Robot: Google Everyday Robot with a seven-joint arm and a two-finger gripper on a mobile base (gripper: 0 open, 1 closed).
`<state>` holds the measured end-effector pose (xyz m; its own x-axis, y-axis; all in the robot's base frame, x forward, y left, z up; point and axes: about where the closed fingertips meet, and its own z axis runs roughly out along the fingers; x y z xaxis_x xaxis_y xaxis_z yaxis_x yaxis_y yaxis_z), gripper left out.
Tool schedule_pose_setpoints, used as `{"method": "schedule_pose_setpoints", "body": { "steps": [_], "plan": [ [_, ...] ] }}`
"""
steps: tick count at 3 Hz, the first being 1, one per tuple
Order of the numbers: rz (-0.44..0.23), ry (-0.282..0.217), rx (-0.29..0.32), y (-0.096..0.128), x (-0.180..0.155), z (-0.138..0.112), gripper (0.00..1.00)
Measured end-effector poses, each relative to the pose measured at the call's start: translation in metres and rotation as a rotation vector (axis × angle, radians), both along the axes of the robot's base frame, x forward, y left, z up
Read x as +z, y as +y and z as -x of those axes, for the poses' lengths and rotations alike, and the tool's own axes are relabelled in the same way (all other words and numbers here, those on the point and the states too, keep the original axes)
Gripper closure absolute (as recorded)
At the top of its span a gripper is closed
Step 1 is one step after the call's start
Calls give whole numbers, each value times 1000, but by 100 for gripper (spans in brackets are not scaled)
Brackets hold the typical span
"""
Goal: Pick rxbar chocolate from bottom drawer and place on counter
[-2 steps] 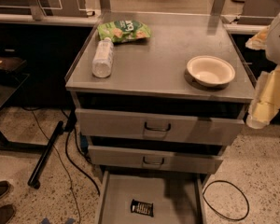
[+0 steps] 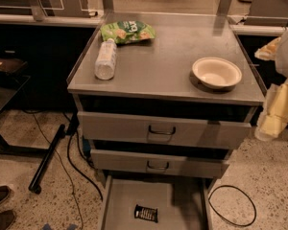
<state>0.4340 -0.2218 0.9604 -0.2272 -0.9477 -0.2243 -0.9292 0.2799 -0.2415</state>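
The rxbar chocolate [image 2: 146, 213] is a small black bar with white lettering. It lies flat on the floor of the pulled-out bottom drawer [image 2: 120, 200], near the front middle. The counter [image 2: 163, 66] is the steel top of the cabinet above. My gripper [image 2: 273, 119] is a pale yellowish shape at the right edge of the view, beside the cabinet's right side above the height of the counter. It is far from the bar and holds nothing that I can see.
On the counter lie a clear bottle [image 2: 105, 59] on its side, a green snack bag [image 2: 127, 31] and a white bowl [image 2: 216, 73]. The two upper drawers [image 2: 161, 131] stand slightly out. Cables [image 2: 230, 205] lie on the floor. Shoes [image 2: 0, 207] show at the bottom left.
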Motion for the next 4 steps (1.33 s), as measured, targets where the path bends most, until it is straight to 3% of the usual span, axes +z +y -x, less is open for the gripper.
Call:
{"method": "schedule_pose_setpoints", "body": {
  "steps": [1, 2, 4],
  "plan": [
    [-33, 17, 1, -10, -28, 6, 0],
    [-75, 77, -15, -19, -60, 13, 0],
    [-98, 74, -9, -19, -60, 15, 0]
  ]
}}
